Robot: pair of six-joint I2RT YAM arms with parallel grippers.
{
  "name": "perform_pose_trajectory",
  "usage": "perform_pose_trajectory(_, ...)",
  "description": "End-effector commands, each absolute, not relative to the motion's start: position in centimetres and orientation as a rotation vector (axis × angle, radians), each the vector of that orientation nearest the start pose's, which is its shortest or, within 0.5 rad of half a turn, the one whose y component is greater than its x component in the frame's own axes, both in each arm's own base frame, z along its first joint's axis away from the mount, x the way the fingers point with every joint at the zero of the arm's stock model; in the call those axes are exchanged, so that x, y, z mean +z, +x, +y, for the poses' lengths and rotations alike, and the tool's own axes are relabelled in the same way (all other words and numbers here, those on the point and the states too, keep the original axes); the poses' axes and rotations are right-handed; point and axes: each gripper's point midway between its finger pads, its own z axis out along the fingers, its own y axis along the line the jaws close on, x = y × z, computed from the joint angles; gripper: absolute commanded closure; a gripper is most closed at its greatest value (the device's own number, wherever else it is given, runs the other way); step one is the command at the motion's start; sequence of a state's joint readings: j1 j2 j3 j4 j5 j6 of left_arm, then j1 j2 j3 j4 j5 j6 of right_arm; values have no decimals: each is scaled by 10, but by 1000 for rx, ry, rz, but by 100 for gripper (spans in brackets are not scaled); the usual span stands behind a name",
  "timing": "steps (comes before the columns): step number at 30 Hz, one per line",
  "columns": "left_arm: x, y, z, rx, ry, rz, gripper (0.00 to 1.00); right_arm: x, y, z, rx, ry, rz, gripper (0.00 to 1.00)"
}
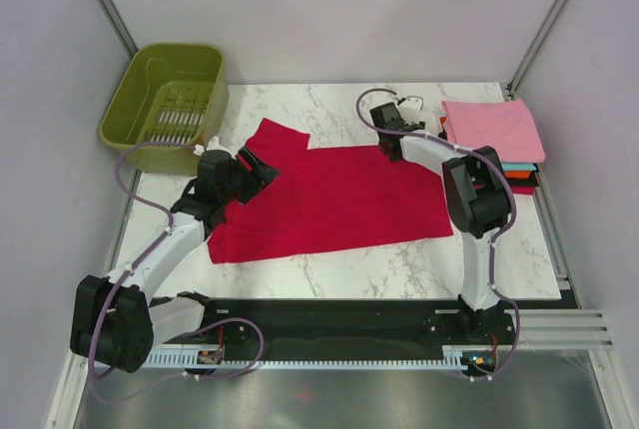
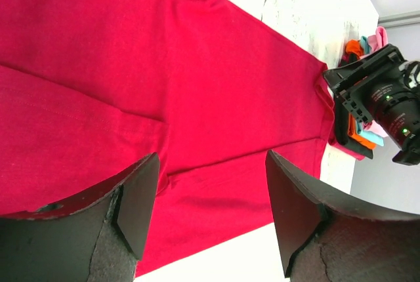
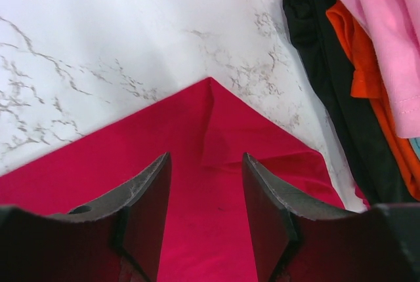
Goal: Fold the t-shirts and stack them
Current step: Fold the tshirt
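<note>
crimson t-shirt (image 1: 329, 195) lies spread flat on the table (image 1: 329, 269), one sleeve sticking out at its far-left side. left gripper (image 1: 262, 172) sits over the shirt's left edge, jaws spread, no cloth pinched. right gripper (image 1: 391, 142) is at the shirt's far-right corner, jaws also spread, corner tip folded over just ahead of the fingers. can't tell if either touches the cloth. folded stack (image 1: 494, 130), pink on top, orange/black/teal under it, just right of the shirt. olive basket (image 1: 165, 105) off its far-left
</note>
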State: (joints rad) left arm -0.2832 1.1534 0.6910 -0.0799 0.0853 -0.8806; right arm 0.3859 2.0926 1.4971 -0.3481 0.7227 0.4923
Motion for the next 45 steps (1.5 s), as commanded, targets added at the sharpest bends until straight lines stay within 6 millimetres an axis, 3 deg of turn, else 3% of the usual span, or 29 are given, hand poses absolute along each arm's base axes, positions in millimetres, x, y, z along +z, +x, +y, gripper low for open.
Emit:
perform_pose_trajectory(1, 164, 333, -150, -793, -530, 2092, 27, 60, 493, 79, -492, 425, 2219, 46)
perform_pose_trajectory(14, 164, 332, -154, -810, -519, 2100, 28, 42, 494, 76, -480, 433, 2266, 51)
perform_pose_trajectory(21, 164, 332, -153, -796, -512, 2099, 28, 57, 489, 70, -468, 475, 2234, 97)
perform_pose_trajectory(28, 162, 343, -139, -691, -541, 2076, 28, 78, 479, 65, -417, 500, 2213, 100)
perform_pose_trajectory(35, 142, 387, -130, -537, -665, 2116, 32, 79, 477, 67, -383, 492, 2222, 100)
perform_pose_trajectory(36, 154, 400, -131, -533, -669, 2093, 33, 80, 476, 68, -375, 490, 2222, 100)
perform_pose_trajectory(37, 139, 408, -130, -491, -686, 2128, 34, 79, 475, 69, -370, 489, 2223, 100)
perform_pose_trajectory(39, 147, 427, -127, -438, -716, 2107, 35, 85, 475, 69, -357, 494, 2211, 100)
perform_pose_trajectory(40, 133, 435, -126, -396, -731, 2136, 36, 84, 473, 69, -348, 494, 2212, 100)
perform_pose_trajectory(43, 141, 461, -113, -277, -771, 2099, 36, 85, 472, 71, -324, 493, 2208, 100)
perform_pose_trajectory(44, 127, 469, -108, -206, -773, 2116, 36, 84, 472, 71, -320, 493, 2210, 100)
perform_pose_trajectory(45, 140, 483, -109, -203, -762, 2095, 35, 85, 473, 72, -314, 494, 2207, 100)
